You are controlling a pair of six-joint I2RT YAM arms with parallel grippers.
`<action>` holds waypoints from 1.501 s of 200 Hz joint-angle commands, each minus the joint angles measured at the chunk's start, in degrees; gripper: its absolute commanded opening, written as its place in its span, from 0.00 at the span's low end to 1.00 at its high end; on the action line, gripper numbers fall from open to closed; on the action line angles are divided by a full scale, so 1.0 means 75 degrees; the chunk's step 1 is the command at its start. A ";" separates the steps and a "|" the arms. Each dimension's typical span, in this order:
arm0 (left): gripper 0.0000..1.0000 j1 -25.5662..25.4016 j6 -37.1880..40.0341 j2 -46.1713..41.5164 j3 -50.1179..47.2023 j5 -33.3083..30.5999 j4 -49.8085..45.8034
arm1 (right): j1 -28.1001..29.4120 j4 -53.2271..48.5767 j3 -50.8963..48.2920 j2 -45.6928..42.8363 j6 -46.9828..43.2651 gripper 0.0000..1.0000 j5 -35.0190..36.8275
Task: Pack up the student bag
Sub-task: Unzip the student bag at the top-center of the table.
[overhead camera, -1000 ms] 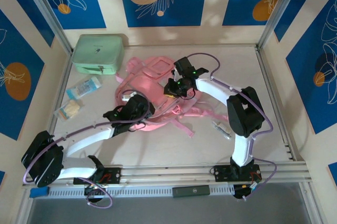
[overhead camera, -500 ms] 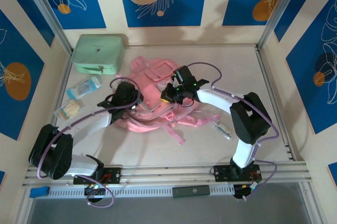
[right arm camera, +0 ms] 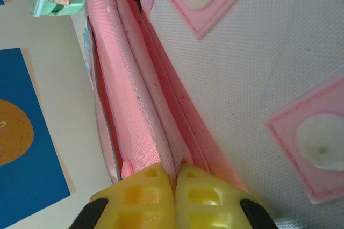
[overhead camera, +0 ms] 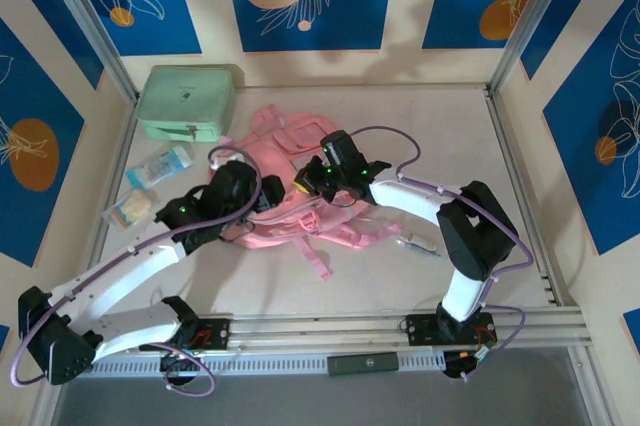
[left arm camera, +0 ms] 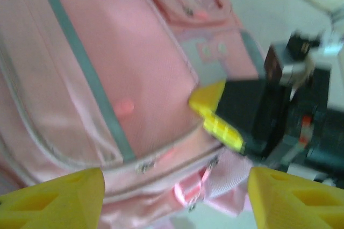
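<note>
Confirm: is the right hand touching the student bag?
Touching. Right wrist view: right hand shut on a pink seam fold of the student bag.

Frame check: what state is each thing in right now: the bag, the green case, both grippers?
student bag: lying on the table, one fabric edge pinched; whether its zip is open is unclear.
right gripper: jaws shut on the student bag's edge.
left gripper: jaws open, holding nothing, over the bag.
mint green case: lid closed, not held.
</note>
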 commanded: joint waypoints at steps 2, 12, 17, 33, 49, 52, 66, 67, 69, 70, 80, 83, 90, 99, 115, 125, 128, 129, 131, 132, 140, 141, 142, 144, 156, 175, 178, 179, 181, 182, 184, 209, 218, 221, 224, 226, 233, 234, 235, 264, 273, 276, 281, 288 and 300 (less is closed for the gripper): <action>0.75 -0.0555 -0.0613 0.0140 -0.0308 -0.0769 -0.0809 | 0.0125 0.0628 0.0031 -0.0359 0.0338 0.00 0.0279; 0.77 -0.0737 -0.0724 0.0453 -0.0182 -0.0999 -0.1012 | 0.0144 0.0626 0.0002 -0.0367 0.0404 0.00 0.0346; 0.79 -0.0795 -0.0730 0.0627 -0.0109 -0.1084 -0.1056 | 0.0147 0.0677 -0.0041 -0.0389 0.0414 0.00 0.0379; 0.82 -0.0893 -0.0727 0.1123 0.0068 -0.1291 -0.1018 | 0.0170 0.0695 -0.0097 -0.0458 0.0408 0.00 0.0481; 0.84 -0.0909 -0.0649 0.1504 0.0177 -0.1432 -0.0744 | 0.0170 0.0540 -0.0030 -0.0483 0.0367 0.00 0.0558; 0.84 -0.0914 -0.0654 0.1569 0.0209 -0.1481 -0.0727 | 0.0170 0.0535 -0.0029 -0.0485 0.0367 0.00 0.0557; 0.86 -0.0916 -0.0626 0.1934 0.0338 -0.1713 -0.0644 | 0.0181 0.0577 -0.0052 -0.0485 0.0367 0.00 0.0591; 0.86 -0.0924 -0.0626 0.1966 0.0345 -0.1745 -0.0653 | 0.0182 0.0579 -0.0052 -0.0485 0.0379 0.00 0.0588; 0.86 -0.0912 -0.0637 0.2029 0.0377 -0.1804 -0.0677 | 0.0182 0.0586 -0.0052 -0.0485 0.0379 0.00 0.0579; 0.87 -0.0910 -0.0648 0.2060 0.0400 -0.1819 -0.0698 | 0.0182 0.0589 -0.0058 -0.0485 0.0379 0.00 0.0582; 0.90 -0.0929 -0.0847 0.2346 0.0583 -0.2103 -0.0944 | 0.0182 0.0657 -0.0081 -0.0478 0.0379 0.00 0.0561; 0.91 -0.0921 -0.0925 0.2392 0.0622 -0.2132 -0.0974 | 0.0182 0.0661 -0.0076 -0.0464 0.0380 0.00 0.0555; 0.93 -0.0920 -0.0996 0.2516 0.0679 -0.2184 -0.0901 | 0.0182 0.0641 -0.0070 -0.0460 0.0387 0.00 0.0549; 0.95 -0.0934 -0.0998 0.2623 0.0635 -0.2185 -0.0567 | 0.0182 0.0628 -0.0064 -0.0431 0.0391 0.00 0.0556; 0.97 -0.0931 -0.1239 0.2823 0.0596 -0.2336 -0.0326 | 0.0173 0.0720 -0.0145 -0.0446 0.0447 0.00 0.0584; 0.98 -0.0923 -0.1313 0.3001 0.0644 -0.2479 -0.0336 | 0.0171 0.0768 -0.0193 -0.0463 0.0472 0.00 0.0580; 0.98 -0.0921 -0.1386 0.3070 0.0664 -0.2539 -0.0401 | 0.0170 0.0775 -0.0193 -0.0462 0.0481 0.00 0.0573; 0.99 -0.0920 -0.1422 0.3091 0.0673 -0.2556 -0.0414 | 0.0170 0.0772 -0.0193 -0.0462 0.0483 0.00 0.0579; 0.99 -0.0914 -0.1507 0.3139 0.0687 -0.2598 -0.0497 | 0.0176 0.0775 -0.0193 -0.0476 0.0484 0.00 0.0574; 0.99 -0.0911 -0.1558 0.3155 0.0690 -0.2621 -0.0550 | 0.0173 0.0772 -0.0198 -0.0475 0.0484 0.00 0.0567; 1.00 -0.0888 -0.1883 0.3289 0.0769 -0.2816 -0.0884 | 0.0163 0.0773 -0.0205 -0.0495 0.0471 0.00 0.0559; 0.99 -0.0892 -0.1898 0.3294 0.0772 -0.2859 -0.0908 | 0.0161 0.0776 -0.0204 -0.0496 0.0472 0.00 0.0560; 0.99 -0.0895 -0.1924 0.3308 0.0773 -0.2880 -0.0919 | 0.0160 0.0778 -0.0204 -0.0502 0.0472 0.00 0.0560; 0.99 -0.0887 -0.1966 0.3328 0.0774 -0.2913 -0.0960 | 0.0159 0.0788 -0.0210 -0.0513 0.0467 0.00 0.0578; 0.99 -0.0886 -0.2115 0.3381 0.0708 -0.3092 -0.1056 | 0.0151 0.0782 -0.0230 -0.0557 0.0418 0.00 0.0593; 0.99 -0.0891 -0.2217 0.3209 0.0389 -0.3082 -0.0933 | 0.0105 0.0622 -0.0173 -0.0579 0.0332 0.00 0.0609; 0.99 -0.0886 -0.2210 0.3165 0.0309 -0.3059 -0.0896 | 0.0093 0.0619 -0.0178 -0.0582 0.0314 0.00 0.0599; 1.00 -0.0885 -0.2208 0.3156 0.0290 -0.3050 -0.0890 | 0.0085 0.0623 -0.0174 -0.0580 0.0311 0.00 0.0597; 1.00 -0.0885 -0.2190 0.3123 0.0258 -0.3053 -0.0853 | 0.0076 0.0624 -0.0170 -0.0588 0.0303 0.00 0.0590; 0.99 -0.0885 -0.2175 0.3106 0.0247 -0.3041 -0.0845 | 0.0070 0.0620 -0.0170 -0.0589 0.0300 0.00 0.0587; 0.99 -0.0885 -0.2152 0.3069 0.0203 -0.3024 -0.0830 | 0.0072 0.0617 -0.0181 -0.0590 0.0298 0.00 0.0579; 1.00 -0.0888 -0.2134 0.2513 -0.0248 -0.2909 -0.1041 | 0.0033 0.0559 -0.0164 -0.0586 0.0170 0.00 0.0549; 0.99 -0.0885 -0.2015 0.2193 -0.0468 -0.2717 -0.0909 | 0.0041 0.0445 -0.0091 -0.0563 0.0134 0.00 0.0561; 0.98 -0.0884 -0.1960 0.2077 -0.0537 -0.2670 -0.0824 | 0.0038 0.0425 -0.0063 -0.0546 0.0108 0.00 0.0558; 0.97 -0.0894 -0.1905 0.1966 -0.0602 -0.2625 -0.0776 | 0.0041 0.0421 -0.0053 -0.0528 0.0099 0.00 0.0552; 0.96 -0.0887 -0.1871 0.1882 -0.0651 -0.2607 -0.0743 | 0.0041 0.0426 -0.0046 -0.0516 0.0098 0.00 0.0558; 0.94 -0.0868 -0.1808 0.1612 -0.0781 -0.2546 -0.0720 | 0.0041 0.0419 -0.0040 -0.0497 0.0115 0.00 0.0564; 0.94 -0.0865 -0.1797 0.1571 -0.0789 -0.2542 -0.0720 | 0.0041 0.0430 -0.0040 -0.0491 0.0118 0.00 0.0562; 0.94 -0.0863 -0.1791 0.1539 -0.0816 -0.2534 -0.0726 | 0.0035 0.0435 -0.0040 -0.0488 0.0125 0.00 0.0567; 0.83 -0.0595 -0.0964 0.0595 -0.1077 -0.1886 -0.0721 | 0.0067 0.0411 0.0034 -0.0444 0.0092 0.00 0.0536; 0.80 -0.0592 -0.0662 0.0419 -0.1071 -0.1642 -0.0626 | 0.0065 0.0392 0.0074 -0.0410 0.0086 0.00 0.0538; 0.79 -0.0598 -0.0594 0.0374 -0.1066 -0.1521 -0.0591 | 0.0065 0.0387 0.0081 -0.0404 0.0090 0.00 0.0530; 0.77 -0.0598 -0.0499 0.0332 -0.1045 -0.1353 -0.0524 | 0.0072 0.0386 0.0103 -0.0403 0.0077 0.00 0.0527; 0.73 -0.0604 -0.0333 0.0300 -0.1020 -0.1083 -0.0295 | 0.0076 0.0382 0.0109 -0.0385 0.0080 0.00 0.0551; 0.70 -0.0615 0.0015 0.0424 -0.0956 -0.0554 0.0144 | 0.0088 0.0400 0.0118 -0.0361 0.0106 0.00 0.0587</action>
